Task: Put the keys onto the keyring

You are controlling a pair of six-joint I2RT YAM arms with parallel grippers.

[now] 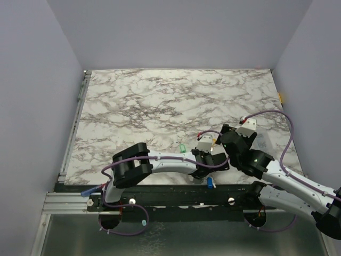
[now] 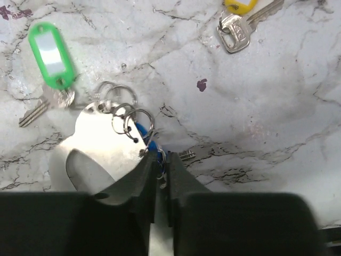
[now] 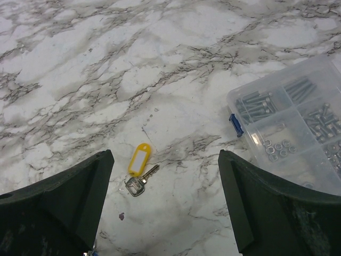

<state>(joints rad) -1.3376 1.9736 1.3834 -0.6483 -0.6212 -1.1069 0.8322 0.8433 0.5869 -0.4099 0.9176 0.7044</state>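
My left gripper (image 2: pixel 162 157) is shut, pinching the blue key's tag (image 2: pixel 144 136) and its thin ring; the key's tip (image 2: pixel 186 155) pokes out to the right of the fingers. A cluster of silvery keyrings (image 2: pixel 128 114) lies on a shiny metal plate (image 2: pixel 101 144) just left of the fingers. The green-tagged key (image 2: pixel 50 53) lies at the upper left and the yellow-tagged key (image 2: pixel 237 29) at the upper right. My right gripper (image 3: pixel 165 154) is open and empty above the yellow-tagged key (image 3: pixel 139 162). In the top view the left gripper (image 1: pixel 209 169) and the right gripper (image 1: pixel 226 140) sit close together.
A clear plastic box (image 3: pixel 293 125) of screws and washers with a blue latch lies right of the right gripper; it shows faintly in the top view (image 1: pixel 262 141). The table's near edge and metal rail (image 1: pixel 170 194) run just behind the left gripper.
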